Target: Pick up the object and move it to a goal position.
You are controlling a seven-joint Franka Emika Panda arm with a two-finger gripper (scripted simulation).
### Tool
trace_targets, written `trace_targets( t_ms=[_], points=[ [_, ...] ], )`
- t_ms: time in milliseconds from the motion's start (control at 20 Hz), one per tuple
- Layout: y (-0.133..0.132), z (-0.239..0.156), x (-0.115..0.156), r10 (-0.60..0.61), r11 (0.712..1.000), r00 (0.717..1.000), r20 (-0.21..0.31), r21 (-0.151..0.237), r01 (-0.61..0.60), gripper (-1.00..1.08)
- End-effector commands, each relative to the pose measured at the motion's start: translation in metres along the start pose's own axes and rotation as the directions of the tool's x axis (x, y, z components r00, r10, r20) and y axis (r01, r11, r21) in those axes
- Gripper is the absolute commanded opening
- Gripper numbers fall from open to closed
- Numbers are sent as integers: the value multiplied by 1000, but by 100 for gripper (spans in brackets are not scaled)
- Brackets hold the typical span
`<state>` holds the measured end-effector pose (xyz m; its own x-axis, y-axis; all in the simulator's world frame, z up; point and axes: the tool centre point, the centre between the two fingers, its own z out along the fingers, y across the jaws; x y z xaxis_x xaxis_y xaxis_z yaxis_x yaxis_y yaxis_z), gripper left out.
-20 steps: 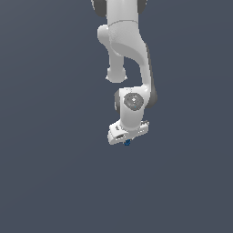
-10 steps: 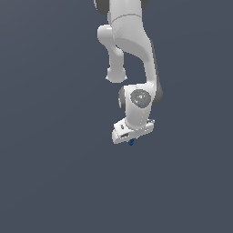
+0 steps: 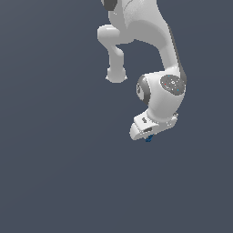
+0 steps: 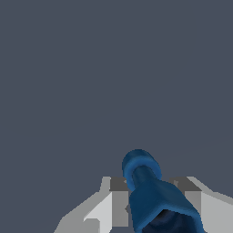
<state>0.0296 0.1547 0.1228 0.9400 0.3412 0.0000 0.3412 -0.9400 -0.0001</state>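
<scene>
The object [image 3: 148, 139] is a tiny dark-blue piece peeking out under the white gripper [image 3: 147, 136] in the exterior view. In the wrist view the object [image 4: 150, 191] fills the space between the two grey fingers [image 4: 119, 200] as a dark-blue body with a rounded lighter blue end. The gripper is shut on it and holds it in the air over a plain grey ground. Most of the object is hidden by the hand in the exterior view.
The white arm [image 3: 159, 54] hangs down from the top of the exterior view. Plain dark grey surface [image 3: 54, 173] lies all around.
The arm has swung toward the exterior view's right and risen a little, carrying the blue object in the shut gripper.
</scene>
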Motion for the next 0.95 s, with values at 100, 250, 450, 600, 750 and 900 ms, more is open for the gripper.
trace_targets(
  t_ms=[100, 250, 450, 600, 750, 900],
  points=[
    [-34, -32, 20, 0, 1000, 1000, 0, 0, 0, -100],
    [-50, -48, 31, 1, 1000, 1000, 0, 0, -1, -100],
    [-65, -63, 42, 1, 1000, 1000, 0, 0, -1, -100],
    [-72, -69, 47, 1, 1000, 1000, 0, 0, -1, -100],
    [-76, -73, 50, 1, 1000, 1000, 0, 0, -1, -100],
    [-77, -74, 50, 1, 1000, 1000, 0, 0, -1, -100]
  ],
)
